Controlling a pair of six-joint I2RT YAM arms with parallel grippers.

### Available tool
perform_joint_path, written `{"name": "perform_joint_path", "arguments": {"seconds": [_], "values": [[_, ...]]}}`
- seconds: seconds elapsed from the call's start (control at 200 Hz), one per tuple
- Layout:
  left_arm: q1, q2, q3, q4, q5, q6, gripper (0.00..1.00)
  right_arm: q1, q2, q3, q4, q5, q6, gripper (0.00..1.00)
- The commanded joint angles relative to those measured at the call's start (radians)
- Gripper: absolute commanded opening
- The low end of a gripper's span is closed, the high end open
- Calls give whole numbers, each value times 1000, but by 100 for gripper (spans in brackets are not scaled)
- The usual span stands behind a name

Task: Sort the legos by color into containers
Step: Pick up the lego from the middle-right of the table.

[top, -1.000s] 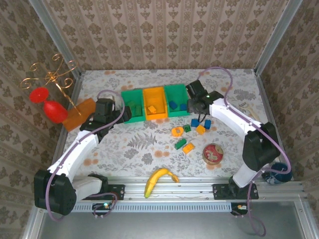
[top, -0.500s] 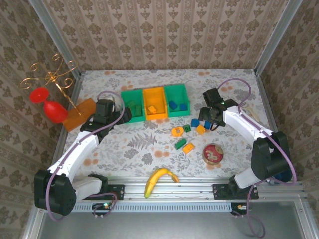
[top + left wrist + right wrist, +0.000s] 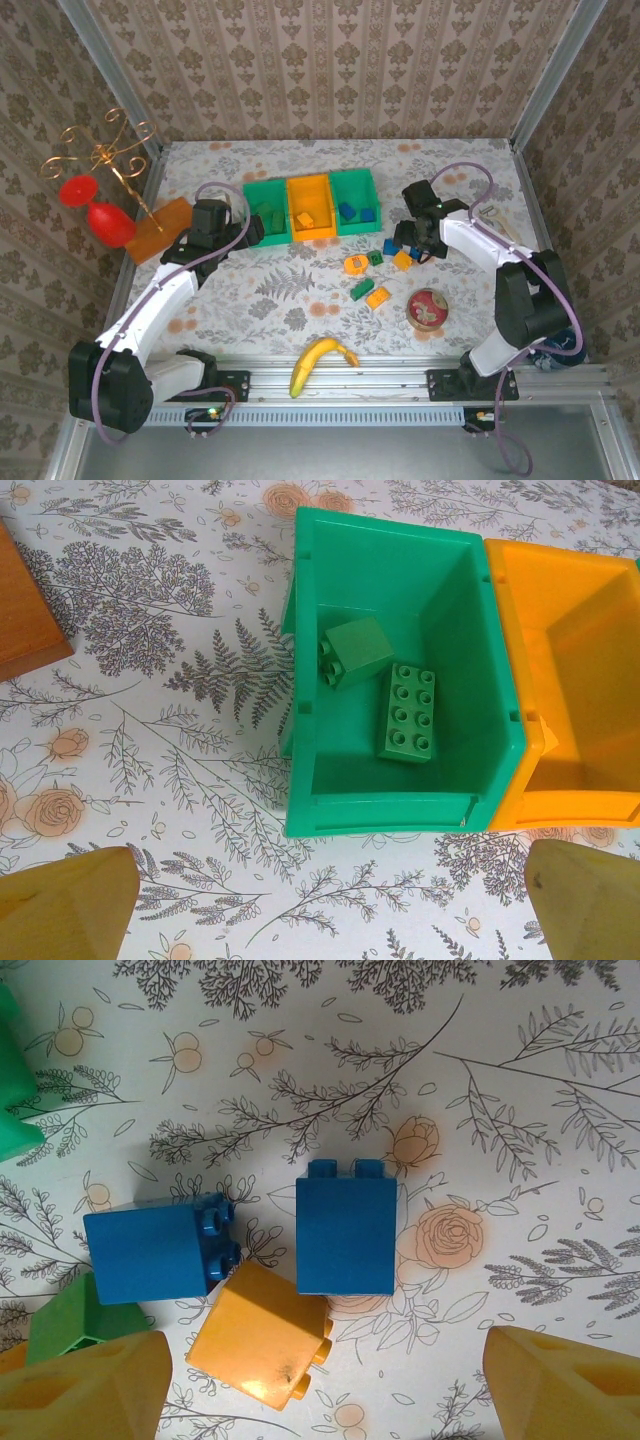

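Three joined bins [image 3: 312,207], green, orange and green, sit in a row toward the far side of the desk [image 3: 290,290]. The left claw [image 3: 325,910] hangs wide open and empty over the left green bin [image 3: 450,600], which holds two green legos [image 3: 408,712]. The right claw [image 3: 325,1390], also open and empty, hovers above two blue blocks [image 3: 347,1228] and an orange-yellow block [image 3: 265,1345] lying close together on the desk.

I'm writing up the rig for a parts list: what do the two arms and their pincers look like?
The left arm and right arm match: white links between bulky black joints, with a thin purple cable looping along each. The left pincer and right pincer each have two blunt mustard-yellow fingers. I can read no markings.
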State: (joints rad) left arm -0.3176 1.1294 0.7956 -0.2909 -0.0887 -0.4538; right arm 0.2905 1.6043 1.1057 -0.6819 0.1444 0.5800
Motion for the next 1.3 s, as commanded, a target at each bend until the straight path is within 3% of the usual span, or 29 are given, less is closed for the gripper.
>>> {"name": "perform_joint_path", "arguments": {"seconds": [0.0,0.245,0.775,1.01,1.165,1.3], "values": [[12,-10,-12,13,7,-18,100,-7,28,17,1,-20,1,82],[12,-8,-13,12,6,-17,100,-17,60,22,12,-14,-5,82],[12,-11,-11,7,8,-19,100,-83,188,59,50,-53,-45,60],[14,-13,-9,4,6,-19,100,-88,224,48,68,-67,-43,56],[14,-15,-7,1,6,-18,100,-90,229,42,70,-71,-43,50],[14,-16,-3,1,7,-16,100,-91,208,41,66,-65,-48,38]]}}
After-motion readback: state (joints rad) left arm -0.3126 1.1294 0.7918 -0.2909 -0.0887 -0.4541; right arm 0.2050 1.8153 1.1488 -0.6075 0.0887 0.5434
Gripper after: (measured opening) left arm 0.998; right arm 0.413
